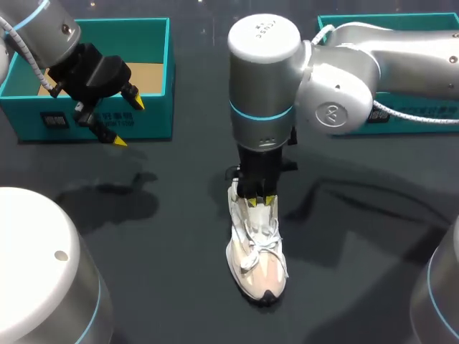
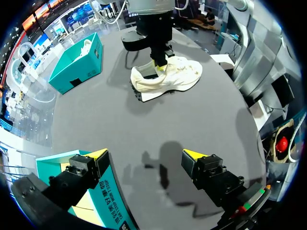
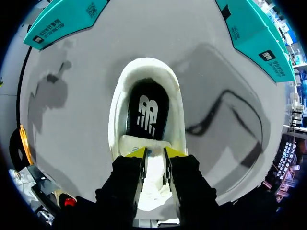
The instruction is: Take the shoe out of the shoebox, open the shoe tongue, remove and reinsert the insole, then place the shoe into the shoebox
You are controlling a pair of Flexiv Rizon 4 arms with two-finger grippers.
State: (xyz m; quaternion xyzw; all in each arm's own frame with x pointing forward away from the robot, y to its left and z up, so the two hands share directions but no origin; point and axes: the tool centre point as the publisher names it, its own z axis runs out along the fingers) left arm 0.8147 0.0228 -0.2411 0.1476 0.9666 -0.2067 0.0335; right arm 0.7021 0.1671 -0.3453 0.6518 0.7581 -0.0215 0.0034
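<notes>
The white sneaker (image 1: 257,247) stands mid-table (image 1: 143,251), out of the teal shoebox (image 1: 154,118), with its black insole (image 3: 147,112) lying inside. The right arm (image 1: 262,79) has its jaws clenched on the tongue (image 3: 154,172), so I judge this the tongue-opening step. Next, the tongue needs drawing toward the toe to bare the insole. The left arm (image 1: 86,68) hangs beside the shoebox, jaws released and empty.
</notes>
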